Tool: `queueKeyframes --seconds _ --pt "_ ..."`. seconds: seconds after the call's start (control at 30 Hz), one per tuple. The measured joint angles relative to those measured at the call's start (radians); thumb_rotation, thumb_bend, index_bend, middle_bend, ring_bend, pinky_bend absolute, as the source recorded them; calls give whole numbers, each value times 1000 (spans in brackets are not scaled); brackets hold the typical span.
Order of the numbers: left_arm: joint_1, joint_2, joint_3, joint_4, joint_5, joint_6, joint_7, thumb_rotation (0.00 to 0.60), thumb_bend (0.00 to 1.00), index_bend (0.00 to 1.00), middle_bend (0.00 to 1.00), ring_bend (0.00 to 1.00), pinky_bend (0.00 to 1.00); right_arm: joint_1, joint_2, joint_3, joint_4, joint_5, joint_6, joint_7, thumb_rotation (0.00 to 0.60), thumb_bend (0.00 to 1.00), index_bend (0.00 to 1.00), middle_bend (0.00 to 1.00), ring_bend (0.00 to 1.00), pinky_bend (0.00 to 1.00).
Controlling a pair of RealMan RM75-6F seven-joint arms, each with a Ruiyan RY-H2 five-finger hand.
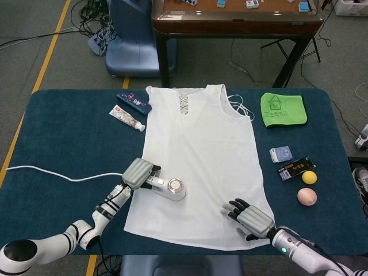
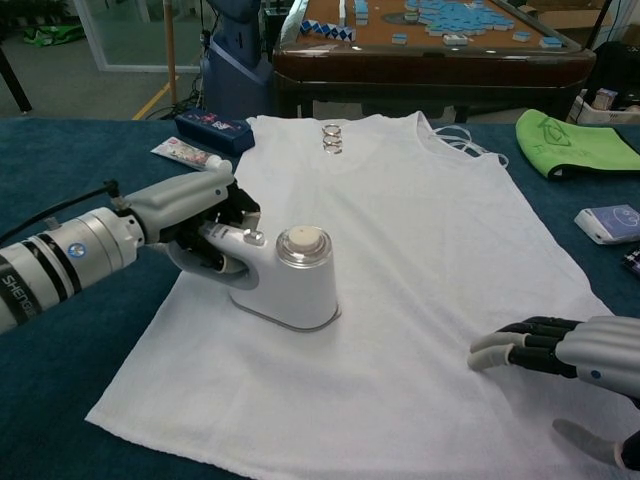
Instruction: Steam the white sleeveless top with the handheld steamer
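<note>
Already the steaming looks under way. From the head view, the white sleeveless top (image 1: 201, 167) lies flat across the middle of the dark blue counter (image 1: 57, 138), neckline toward the top of the frame. The handheld steamer (image 1: 171, 188) sits on the garment's lower left part, its handle wrapped by the fingers of the left hand (image 1: 139, 173). The right hand (image 1: 248, 217) rests at the lower right of the cloth, fingers spread and holding nothing, apparently pinning the fabric. Whether any area has been steamed cannot be told; I judge most of the top remains to be covered. At the upper left of the garment lie a toothpaste tube (image 1: 127, 119) and a dark box (image 1: 134, 103); a folded green cloth (image 1: 283, 109) is at the upper right.

Seen from the chest view, the top (image 2: 420, 250) shows a soft, slightly nubby weave with three metal rings at the neckline. The steamer (image 2: 290, 280) is smooth glossy white plastic, rounded, with a clear cap on top. The left hand (image 2: 195, 225) has a matte grey shell; the right hand (image 2: 560, 350) shows dark, segmented fingers (image 2: 510, 345) lying flat on the fabric.
</note>
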Motion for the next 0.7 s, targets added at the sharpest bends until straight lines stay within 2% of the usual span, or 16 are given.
queueKeyframes --seconds 0.4,0.7 --pt "-34 -75 -40 282 -27 -14 -109 600 185 831 839 695 730 1 2 7 -7 10 -7 -11 562 565 0 72 0 12" --pt "-33 -102 -50 439 -38 16 -168 600 185 831 839 695 730 1 7 11 -18 14 -8 -23 562 564 0 72 0 12"
